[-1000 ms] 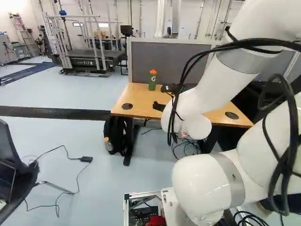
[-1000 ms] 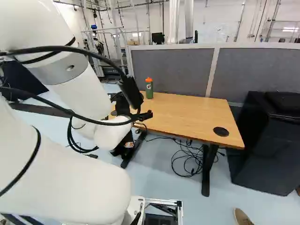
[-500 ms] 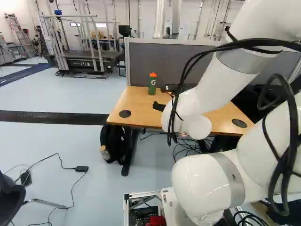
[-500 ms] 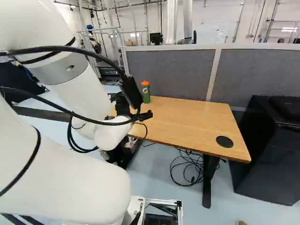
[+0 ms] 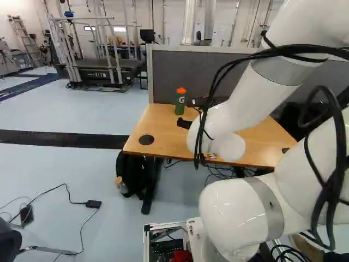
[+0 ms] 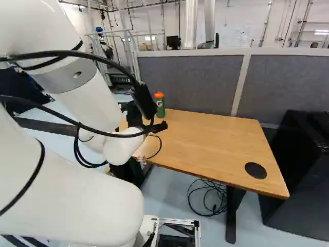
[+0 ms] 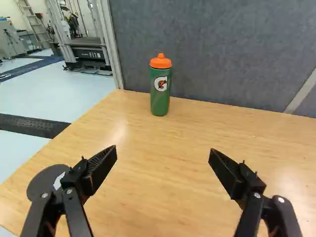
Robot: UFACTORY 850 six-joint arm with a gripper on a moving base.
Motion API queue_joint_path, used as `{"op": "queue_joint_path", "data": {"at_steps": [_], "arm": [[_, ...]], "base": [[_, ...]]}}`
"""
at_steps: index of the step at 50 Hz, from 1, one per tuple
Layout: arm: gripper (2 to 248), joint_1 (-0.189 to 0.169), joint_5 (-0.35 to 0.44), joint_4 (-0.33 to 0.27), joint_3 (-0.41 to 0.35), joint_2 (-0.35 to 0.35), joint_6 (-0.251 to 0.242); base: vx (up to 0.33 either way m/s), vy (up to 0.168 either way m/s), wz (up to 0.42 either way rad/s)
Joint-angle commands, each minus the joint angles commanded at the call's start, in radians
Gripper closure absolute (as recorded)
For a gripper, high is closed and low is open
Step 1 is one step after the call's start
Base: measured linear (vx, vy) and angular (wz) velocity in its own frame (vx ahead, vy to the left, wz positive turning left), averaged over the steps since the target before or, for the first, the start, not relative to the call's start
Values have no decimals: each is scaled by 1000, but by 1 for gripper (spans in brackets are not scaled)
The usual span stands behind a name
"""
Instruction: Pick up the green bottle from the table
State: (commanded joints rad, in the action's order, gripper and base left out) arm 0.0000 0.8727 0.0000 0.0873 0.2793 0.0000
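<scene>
The jaws are spread wide, with nothing held. The base has been driven nearer the worktop (image 7: pixel 197 148), the arm's (image 5: pixel 242 101) pose unchanged; the reach is thereby shortened, though further approach is probably needed. Two round caps (image 6: pixel 255 170) are counted in the one worktop. At twelve o'clock from the jaws, towards the far edge, one green bottle (image 7: pixel 160 94) is stood upright before one grey partition (image 7: pixel 222 54).

The bottle (image 7: pixel 160 96) stands on the table (image 7: pixel 163 158) before the partition (image 7: pixel 222 54), with what seems a backpack (image 5: pixel 131 170) underneath.
</scene>
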Motion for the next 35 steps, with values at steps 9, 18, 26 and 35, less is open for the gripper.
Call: {"op": "queue_joint_path", "data": {"at_steps": [9, 18, 26, 35], "arm": [[3, 0, 0, 0, 0, 0, 0], [3, 0, 0, 0, 0, 0, 0], [3, 0, 0, 0, 0, 0, 0], [3, 0, 0, 0, 0, 0, 0]], "base": [[127, 35, 157], [141, 22, 86], [168, 4, 7], [163, -1, -3]]}}
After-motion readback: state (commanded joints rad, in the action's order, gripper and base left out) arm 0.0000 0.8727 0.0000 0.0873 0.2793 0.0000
